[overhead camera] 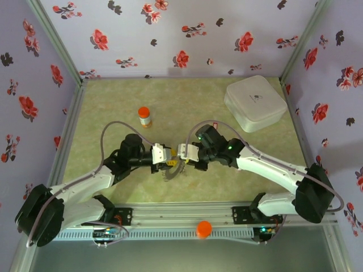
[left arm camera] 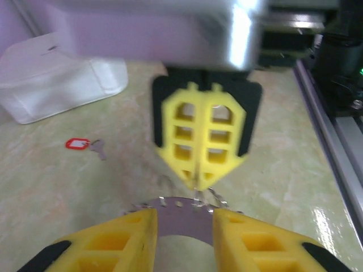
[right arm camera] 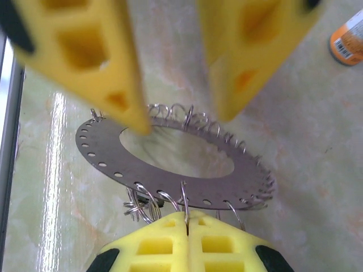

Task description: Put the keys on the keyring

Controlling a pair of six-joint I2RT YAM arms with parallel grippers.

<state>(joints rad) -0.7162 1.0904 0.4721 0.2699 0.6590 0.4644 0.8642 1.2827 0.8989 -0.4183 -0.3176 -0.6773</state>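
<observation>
Shut white box point(overhead camera: 255, 103) in counter point(overhead camera: 113, 96) corner at 2 o'clock, contents hidden; left claw point(left arm camera: 182, 221) apart astride keyring point(right arm camera: 102, 148), right claw point(right arm camera: 187, 218) clamped on its rim.

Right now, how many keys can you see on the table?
1. The red-tagged key lies on the table, apart from the keyring. Another may be hidden.
</observation>
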